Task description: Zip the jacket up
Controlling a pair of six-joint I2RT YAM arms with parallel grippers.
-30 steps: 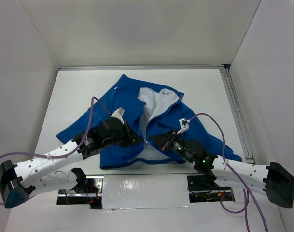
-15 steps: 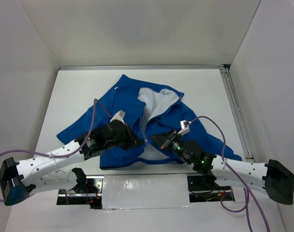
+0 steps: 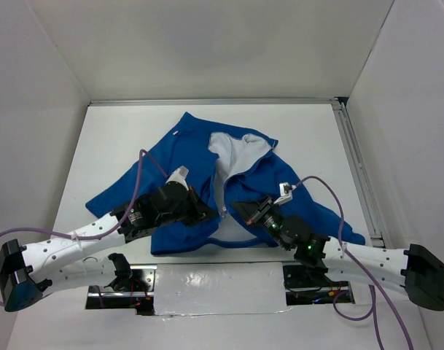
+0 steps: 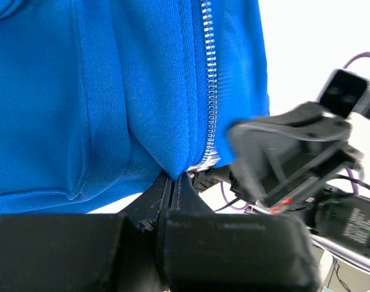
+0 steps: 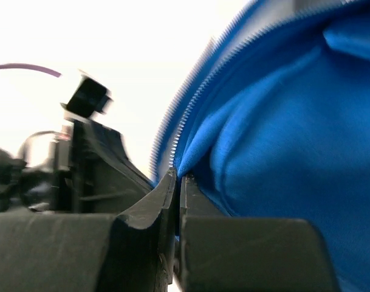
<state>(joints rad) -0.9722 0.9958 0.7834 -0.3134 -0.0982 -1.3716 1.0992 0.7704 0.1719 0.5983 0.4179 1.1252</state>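
Jacket [image 3: 179,154] unzipped at bench's [image 3: 309,138] near edge; left tool [image 3: 208,214] and right tool [image 3: 240,210] keep pinching its zipper edges [image 4: 209,91], barely moved.

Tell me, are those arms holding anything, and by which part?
Both hold the jacket. Jaws of the left arm are shut on blue fabric at one front edge beside the zipper; those of the right arm pinch the opposite edge.
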